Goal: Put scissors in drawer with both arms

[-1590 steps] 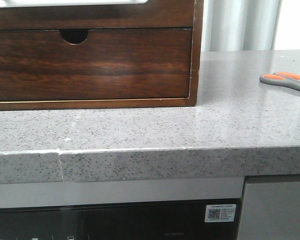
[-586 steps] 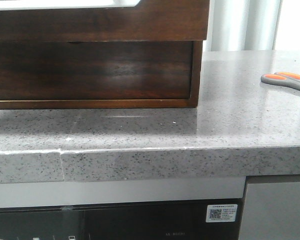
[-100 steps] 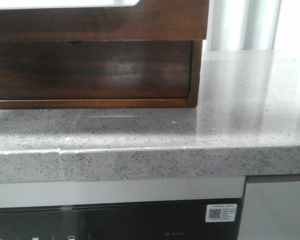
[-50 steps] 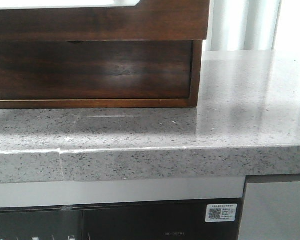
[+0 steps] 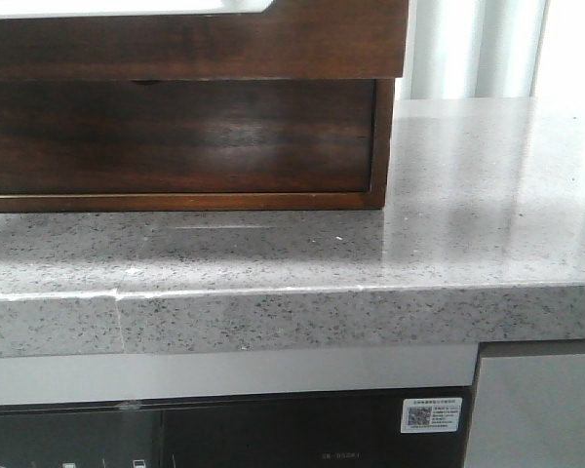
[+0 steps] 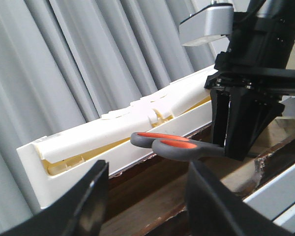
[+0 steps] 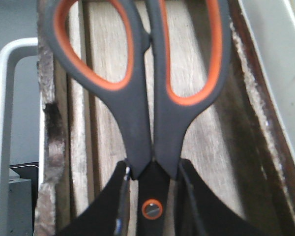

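Note:
The scissors (image 7: 137, 93), grey with orange-lined loops, are held near the pivot by my right gripper (image 7: 150, 196), which is shut on them. Their handles point away over the pale wooden inside of the open drawer (image 7: 105, 123). In the left wrist view the right gripper (image 6: 236, 150) holds the scissors (image 6: 177, 145) level above the brown wood. My left gripper (image 6: 145, 196) is open and empty, a little way from them. In the front view the drawer front (image 5: 195, 44) stands pulled out, with its white strip on top. Neither gripper shows there.
The lower drawer front (image 5: 175, 136) is shut under the pulled-out one, inside the wooden box (image 5: 382, 146). A white plastic tray (image 6: 113, 128) lies behind the drawer, before grey curtains. The speckled grey counter (image 5: 468, 214) runs to the right of the box.
Nothing moves in the front view over the last second. Since 5.9 s ago the scissors have left the counter's right side; since 15.9 s ago the upper drawer has been pulled out.

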Available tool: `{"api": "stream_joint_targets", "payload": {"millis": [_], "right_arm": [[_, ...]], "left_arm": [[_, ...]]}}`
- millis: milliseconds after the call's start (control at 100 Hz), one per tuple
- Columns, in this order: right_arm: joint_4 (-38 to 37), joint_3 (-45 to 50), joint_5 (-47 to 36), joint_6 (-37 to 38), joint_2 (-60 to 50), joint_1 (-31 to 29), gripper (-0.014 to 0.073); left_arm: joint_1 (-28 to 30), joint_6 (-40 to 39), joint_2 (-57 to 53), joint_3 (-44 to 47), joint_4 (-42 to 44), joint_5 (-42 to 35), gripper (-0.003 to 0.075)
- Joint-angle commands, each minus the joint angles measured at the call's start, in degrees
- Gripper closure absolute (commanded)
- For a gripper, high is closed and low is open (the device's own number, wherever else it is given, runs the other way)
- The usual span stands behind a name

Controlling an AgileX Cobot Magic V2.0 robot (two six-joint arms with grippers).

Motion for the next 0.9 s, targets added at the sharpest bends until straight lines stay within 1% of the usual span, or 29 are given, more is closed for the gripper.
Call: {"api": "stream_joint_targets", "payload": {"millis": [0, 50, 170, 240, 750, 890], "right_arm": [[0.77, -1.84, -3.48, -0.38, -2.34, -0.44, 0.0680], [0.77, -1.84, -3.48, -0.38, -2.34, -0.44, 0.0633], [0.77, -1.84, -3.89, -0.38, -2.34, -0.44, 0.0488], [0.77, -1.84, -4.25, -0.38, -2.34, -0.44, 0.0443], [0.77, -2.22, -4.12, -0.38, -2.45, -0.44, 0.0438], [0.77, -3.81, -4.83, 2.47, -3.56, -0.44, 0.0452]], "left_arm": [[-0.07, -0.67, 0.23, -1.69, -1.34, -3.10, 0.0404], [-0.07, -0.67, 0.23, -1.69, -1.34, -3.10, 0.0404], [-0.07, -0.67, 0.23, -1.69, -1.34, -3.10, 0.0404], [-0.07, -0.67, 0.23, -1.69, -1.34, -3.10, 0.0404], [-0.07, -0.67, 0.23, -1.69, -1.34, -3.10, 0.0404], [-0.07, -0.67, 0.23, -1.69, -1.34, -3.10, 0.0404]]}}
